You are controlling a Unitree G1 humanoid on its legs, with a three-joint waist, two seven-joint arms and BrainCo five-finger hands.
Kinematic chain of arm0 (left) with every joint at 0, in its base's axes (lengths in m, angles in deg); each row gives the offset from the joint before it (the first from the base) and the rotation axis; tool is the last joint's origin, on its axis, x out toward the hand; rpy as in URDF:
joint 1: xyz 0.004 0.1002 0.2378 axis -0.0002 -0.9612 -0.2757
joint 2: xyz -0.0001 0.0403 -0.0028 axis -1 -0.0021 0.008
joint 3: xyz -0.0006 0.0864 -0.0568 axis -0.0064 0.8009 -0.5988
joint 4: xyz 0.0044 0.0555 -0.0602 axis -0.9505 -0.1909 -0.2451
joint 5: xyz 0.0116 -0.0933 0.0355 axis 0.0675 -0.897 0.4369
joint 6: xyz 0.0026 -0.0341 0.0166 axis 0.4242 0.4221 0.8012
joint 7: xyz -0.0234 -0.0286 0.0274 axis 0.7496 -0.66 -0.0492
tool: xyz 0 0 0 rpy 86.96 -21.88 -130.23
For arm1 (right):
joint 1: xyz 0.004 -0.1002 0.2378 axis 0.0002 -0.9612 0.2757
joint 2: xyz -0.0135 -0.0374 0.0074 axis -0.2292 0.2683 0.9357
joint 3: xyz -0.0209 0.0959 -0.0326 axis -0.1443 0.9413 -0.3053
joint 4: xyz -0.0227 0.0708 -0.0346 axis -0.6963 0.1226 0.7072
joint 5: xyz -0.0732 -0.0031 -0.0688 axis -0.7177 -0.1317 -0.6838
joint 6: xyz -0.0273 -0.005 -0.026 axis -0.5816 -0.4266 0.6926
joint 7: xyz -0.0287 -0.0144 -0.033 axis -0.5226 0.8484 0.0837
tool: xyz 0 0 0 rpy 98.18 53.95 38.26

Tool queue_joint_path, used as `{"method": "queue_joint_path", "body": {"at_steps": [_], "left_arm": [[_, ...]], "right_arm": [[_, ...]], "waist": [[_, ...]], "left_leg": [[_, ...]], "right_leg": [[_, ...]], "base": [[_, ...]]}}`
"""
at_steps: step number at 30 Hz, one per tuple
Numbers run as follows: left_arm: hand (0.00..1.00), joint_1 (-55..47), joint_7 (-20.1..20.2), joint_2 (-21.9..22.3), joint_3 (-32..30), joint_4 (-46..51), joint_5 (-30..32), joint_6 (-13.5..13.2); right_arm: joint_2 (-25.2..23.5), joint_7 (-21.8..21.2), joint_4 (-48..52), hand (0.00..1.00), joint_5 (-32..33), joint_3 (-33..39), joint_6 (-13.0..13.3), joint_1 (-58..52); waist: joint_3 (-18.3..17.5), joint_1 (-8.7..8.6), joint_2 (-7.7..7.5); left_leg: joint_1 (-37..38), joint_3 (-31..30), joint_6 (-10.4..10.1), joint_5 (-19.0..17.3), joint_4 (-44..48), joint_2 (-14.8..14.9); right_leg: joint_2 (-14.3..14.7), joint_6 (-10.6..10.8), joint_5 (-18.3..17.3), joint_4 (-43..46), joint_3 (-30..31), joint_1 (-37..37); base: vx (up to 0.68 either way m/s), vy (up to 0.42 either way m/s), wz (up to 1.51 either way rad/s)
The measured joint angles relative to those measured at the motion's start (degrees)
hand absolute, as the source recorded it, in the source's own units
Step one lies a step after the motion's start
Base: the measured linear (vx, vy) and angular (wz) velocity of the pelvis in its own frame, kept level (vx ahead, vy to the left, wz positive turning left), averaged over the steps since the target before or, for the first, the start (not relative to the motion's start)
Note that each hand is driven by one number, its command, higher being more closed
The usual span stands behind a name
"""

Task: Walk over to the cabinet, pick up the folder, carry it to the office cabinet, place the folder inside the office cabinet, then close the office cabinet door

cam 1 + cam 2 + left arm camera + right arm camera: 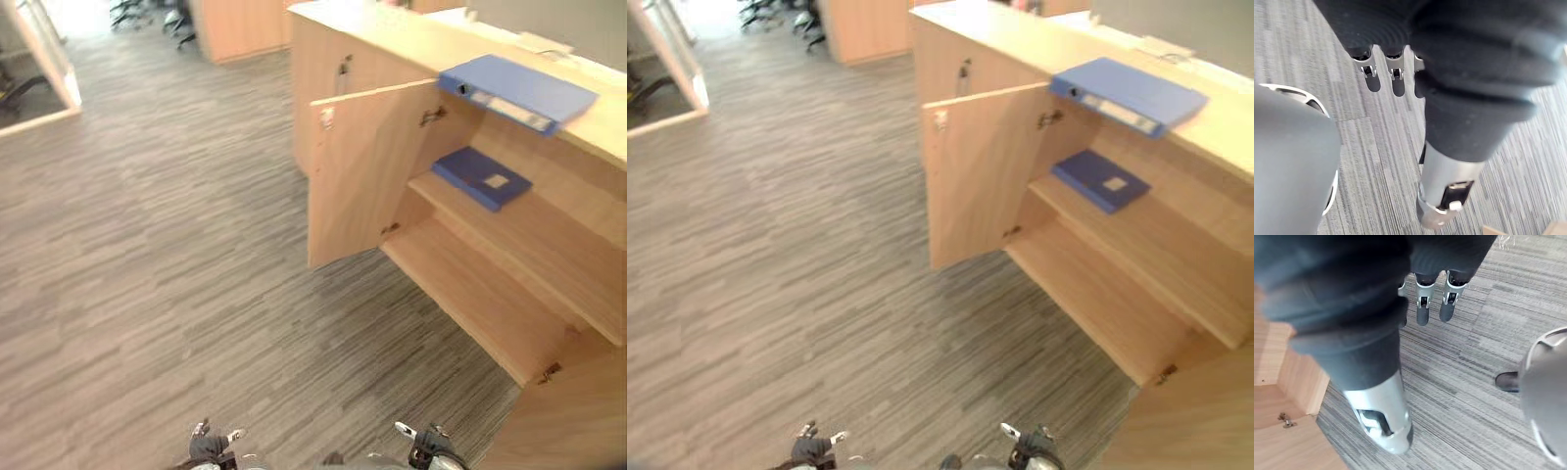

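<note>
Office cabinet: 1, standing open.
Cabinet doors swung open: 2. Left door; right door.
Shelves inside: 2. Upper shelf; bottom shelf.
Blue folders: 2. Top folder flat on cabinet top; inner folder flat on upper shelf.
Robot hands: 2. Left hand; right hand.
Background cabinet: 1.
Office chairs far back: number cannot be told.
</note>
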Motion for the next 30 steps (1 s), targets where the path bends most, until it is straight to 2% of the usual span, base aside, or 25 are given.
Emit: {"method": "queue_joint_path", "body": {"at_steps": [2, 4, 5, 6, 7, 8, 9, 10, 11, 12, 13, 15, 16, 17, 18, 19, 21, 23, 25, 26, 28, 29, 30], "left_arm": [[0.0, 0.47, -0.03, -0.01, -0.08, 0.41, -0.49, -0.04], [0.0, 0.53, -0.23, -0.07, -0.24, 1.42, -1.89, -0.22], [0.0, 0.67, -0.47, -0.04, -0.25, 1.94, -2.31, -0.4], [0.0, 1.03, -1.06, 0.13, -0.23, 2.24, -2.48, -0.53], [0.0, 1.18, -1.25, 0.29, -0.25, 2.24, -2.52, -0.53], [0.0, 1.24, -1.41, 0.55, -0.27, 2.22, -2.8, -0.52], [0.0, 1.07, -1.54, 1.05, -0.33, 2.14, -3.38, -0.52], [0.0, 1.07, -1.6, 0.91, -0.5, 2.06, -4.2, -0.5], [0.0, 1.09, -1.65, 0.56, -0.78, 2.26, -4.5, -0.52], [0.0, 1.1, -1.65, 0.18, -1.36, 2.36, -4.46, -0.55], [0.0, 0.71, -1.61, -0.1, -1.92, 2.22, -4.63, -0.32], [0.0, 0.53, -1.58, 0.16, -2.62, 2.22, -4.5, -0.05], [0.0, 0.38, -1.46, 0.58, -2.65, 2.16, -4.36, 0.08], [0.0, 0.22, -1.39, 0.87, -2.64, 2.16, -4.22, 0.11], [0.0, 0.03, -1.31, 1.49, -2.64, 2.14, -4.17, 0.11], [0.0, 0.05, -1.28, 1.57, -2.63, 2.08, -4.16, 0.13], [0.0, 0.24, -1.24, 1.48, -2.75, 1.69, -3.9, 0.42], [0.0, 0.19, -1.21, 1.54, -3.05, 1.59, -3.84, 0.6], [0.0, -0.15, -1.21, 1.66, -3.48, 1.55, -3.56, 0.59], [0.0, -0.13, -1.21, 1.64, -3.66, 1.26, -3.4, 0.6], [0.0, -0.08, -1.22, 1.58, -3.71, 1.06, -3.1, 0.67], [0.0, -0.14, -1.22, 1.3, -3.72, 1.08, -2.92, 0.65], [0.0, -0.05, -1.22, 1.72, -3.9, 0.24, -2.91, 0.74]], "right_arm": [[0.04, 0.02, -0.37, 0.0, 0.11, 0.03, -0.02, 0.24], [0.32, 0.33, -2.37, 0.0, 0.41, 0.02, -0.08, 1.41], [0.15, 0.5, -2.32, 0.0, 0.53, 0.01, -0.07, 1.75], [-0.27, 0.52, -2.26, 0.0, 0.52, -0.05, -0.06, 2.08], [-0.36, 0.52, -2.08, 0.0, 0.52, -0.09, -0.02, 2.1], [-0.43, 0.53, -1.88, 0.0, 0.52, -0.22, -0.01, 1.99], [-0.04, 0.58, -1.06, 0.0, 0.6, -0.67, 0.04, 1.45], [-0.17, 0.65, -0.51, 0.0, 0.59, -1.43, 0.02, 0.52], [-0.78, 0.65, -0.19, 0.0, 0.59, -1.66, 0.01, 0.08], [-1.73, 0.59, 0.29, 0.0, 0.59, -1.67, 0.0, -0.44], [-2.61, 0.49, 0.69, 0.0, 0.59, -1.66, -0.01, -0.27], [-3.3, 0.4, 1.35, 0.0, 0.59, -1.68, -0.04, -0.18], [-3.39, 0.25, 2.36, 0.0, 0.58, -1.72, -0.08, -0.23], [-3.31, 0.19, 2.97, 0.0, 0.58, -1.72, -0.06, -0.28], [-3.09, 0.11, 3.99, 0.0, 0.46, -1.71, -0.14, -0.32], [-3.14, 0.07, 4.59, 0.0, 0.4, -1.7, -0.18, -0.43], [-3.13, -0.03, 6.31, 0.0, -0.06, -1.71, -0.11, -0.94], [-3.19, -0.04, 6.29, 0.0, -0.5, -1.73, -0.07, -0.92], [-3.25, -0.04, 6.2, 0.0, -0.51, -1.74, 0.03, -0.6], [-3.25, -0.06, 6.11, 0.0, -0.52, -1.7, 0.02, -0.39], [-3.26, -0.08, 5.95, 0.0, -0.54, -1.67, 0.01, -0.01], [-3.31, -0.08, 5.34, 0.0, -0.57, -1.67, 0.01, -0.08], [-2.76, -0.07, 4.68, 0.0, -0.58, -1.44, 0.01, -0.02]], "waist": [[0.21, 0.58, -0.13], [0.57, 1.54, -0.29], [1.18, 1.84, -0.47], [1.39, 2.35, -0.83], [1.42, 2.36, -0.86], [1.4, 2.53, -0.79], [1.09, 2.23, 0.14], [0.35, 2.04, -0.4], [0.01, 1.99, -1.24], [-0.61, 2.16, -2.73], [-0.68, 2.75, -3.12], [-0.84, 3.32, -3.39], [-0.63, 3.55, -2.7], [-0.71, 3.5, -2.28], [-0.99, 3.6, -1.72], [-0.97, 3.54, -1.86], [-0.72, 2.87, -1.79], [-0.85, 2.47, -1.98], [-0.95, 1.71, -1.94], [-0.93, 1.46, -1.93], [-0.85, 0.84, -1.86], [-0.89, 0.86, -2.42], [-0.96, 0.79, -2.05]], "left_leg": [[-3.63, -1.4, 0.64, -1.45, -0.18, -1.21], [-7.71, -6.56, 2.17, -3.06, -5.64, -4.16], [-8.77, -10.21, 1.81, -3.47, -9.71, -5.94], [-10.1, -17.37, 1.42, -3.26, -18.39, -8.91], [-10.24, -20.41, 1.19, -2.96, -21.94, -9.83], [-10.21, -24.63, 1.13, -1.35, -26.7, -10.87], [-10.11, -28.73, 0.37, 3.82, -30.71, -10.94], [-9.89, -28.37, -1.39, 7.29, -29.61, -11.99], [-9.8, -27.98, -0.87, 6.96, -29.8, -12.88], [-9.71, -25.69, 0.12, 6.33, -29.81, -13.45], [-8.79, -23.11, 1.17, 5.6, -29.83, -13.76], [-5.89, -18.87, 2.59, 4.77, -30.88, -14.73], [-3.47, -16.0, 3.93, 3.95, -32.02, -15.21], [-2.63, -14.74, 4.26, 3.73, -32.66, -15.49], [-1.01, -12.06, 5.06, 3.39, -34.34, -15.98], [-0.34, -11.01, 5.33, 3.36, -34.9, -16.54], [3.44, -7.71, 6.68, 2.58, -36.55, -17.39], [6.16, -6.39, 6.95, 2.22, -38.59, -17.48], [7.57, -5.74, 6.73, 2.4, -40.29, -16.86], [7.98, -5.6, 6.35, 2.4, -40.85, -16.1], [8.27, -5.58, 5.08, 1.62, -40.81, -14.22], [9.15, -5.68, 3.59, 0.96, -40.65, -13.73], [9.96, -6.42, 2.46, -0.27, -39.66, -12.83]], "right_leg": [[-0.05, 0.16, 0.15, -0.9, 3.96, 1.44], [-1.15, 0.29, 0.19, -0.84, 9.53, 2.91], [-1.98, 0.47, 0.22, -0.82, 11.65, 3.75], [-3.78, 1.62, 0.1, -0.62, 14.32, 4.06], [-4.46, 2.82, -0.09, -0.71, 14.82, 4.09], [-5.43, 4.48, -0.82, -0.75, 15.51, 4.46], [-5.82, 6.41, -1.64, -0.65, 16.72, 5.16], [-7.23, 8.15, -2.49, 0.07, 17.22, 5.44], [-8.57, 8.44, -2.37, 0.75, 17.16, 4.88], [-10.23, 9.39, -1.81, 2.4, 17.12, 3.29], [-11.64, 10.73, -0.89, 3.39, 17.36, 2.56], [-14.41, 11.77, -0.11, 5.48, 18.02, 1.66], [-16.01, 11.78, -0.11, 9.23, 18.92, -0.04], [-16.85, 11.78, -0.11, 12.42, 19.4, -1.8], [-18.09, 11.68, -0.05, 20.82, 21.04, -6.68], [-19.04, 11.31, 0.17, 25.54, 21.71, -9.28], [-22.23, 6.36, 3.01, 38.93, 21.14, -15.96], [-24.2, 6.64, 2.81, 42.11, 17.13, -17.45], [-24.64, 7.72, 1.36, 39.38, 11.3, -17.98], [-24.11, 8.45, -0.46, 36.38, 7.83, -18.37], [-21.95, 8.68, -1.46, 31.01, 4.19, -18.8], [-20.5, 8.26, -0.67, 25.21, 3.01, -18.02], [-19.35, 8.01, -1.56, 23.54, 1.9, -16.15]], "base": [[0.34, 0.062, -1.22], [0.27, 0.141, -1.48], [0.24, 0.213, -1.51], [0.24, 0.229, -1.43], [0.29, 0.299, -1.38], [0.27, 0.308, -0.96], [0.38, 0.437, -0.86], [0.35, 0.39, -0.51], [0.33, 0.404, -0.35], [0.27, 0.358, -0.53], [0.25, 0.357, -0.67], [0.19, 0.323, -1.01], [0.14, 0.313, -1.15], [0.1, 0.305, -1.19], [0.05, 0.237, -0.86], [0.03, 0.254, -0.89], [0.03, 0.191, -0.62], [0.06, 0.064, -0.43], [0.11, -0.049, -0.29], [0.16, -0.161, -0.2], [0.16, -0.215, -0.13], [0.18, -0.267, -0.03], [0.2, -0.261, -0.01]]}}
